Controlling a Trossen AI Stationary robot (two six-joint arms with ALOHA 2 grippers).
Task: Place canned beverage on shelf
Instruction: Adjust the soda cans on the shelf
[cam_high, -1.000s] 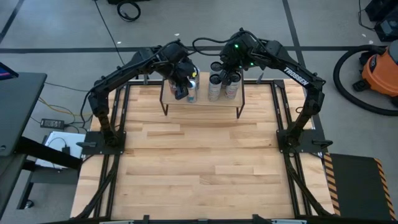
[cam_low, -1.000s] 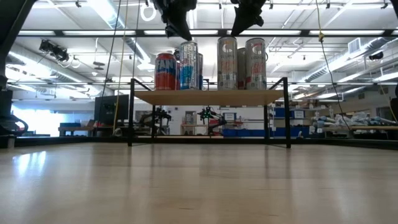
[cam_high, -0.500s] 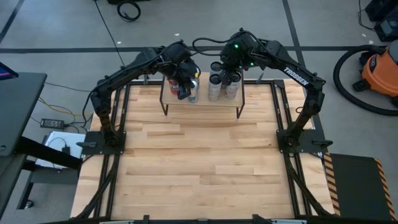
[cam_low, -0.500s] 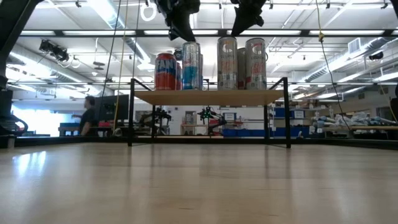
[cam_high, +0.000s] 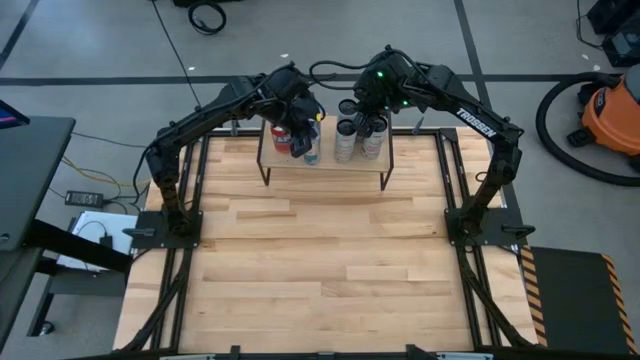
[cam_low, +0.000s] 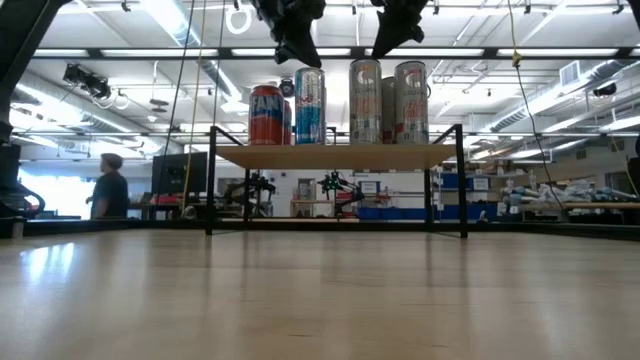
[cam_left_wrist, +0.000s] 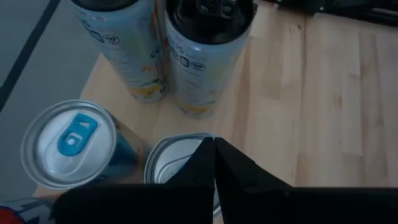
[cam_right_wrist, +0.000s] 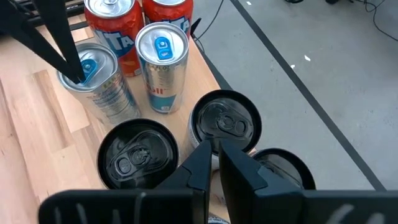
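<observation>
left gripper (cam_high: 299, 146): jaws closed | right gripper (cam_high: 372, 118): jaws closed

The left gripper (cam_left_wrist: 214, 149) has its 2 dark fingers pressed together, tips just above a silver can top (cam_left_wrist: 171, 163). Beside that can stands a can with a blue pull tab (cam_left_wrist: 68, 144). 2 tall black-topped cans (cam_left_wrist: 208, 53) stand farther off on the light wooden shelf board (cam_left_wrist: 273, 106).

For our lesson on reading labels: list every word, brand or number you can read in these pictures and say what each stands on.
"TROSSEN": on the right arm.
"FAN", cut off: on the red can on the shelf.
"TA", cut off: on the same red can in the right wrist view.
Print on the silver cans: too small to read.
</observation>
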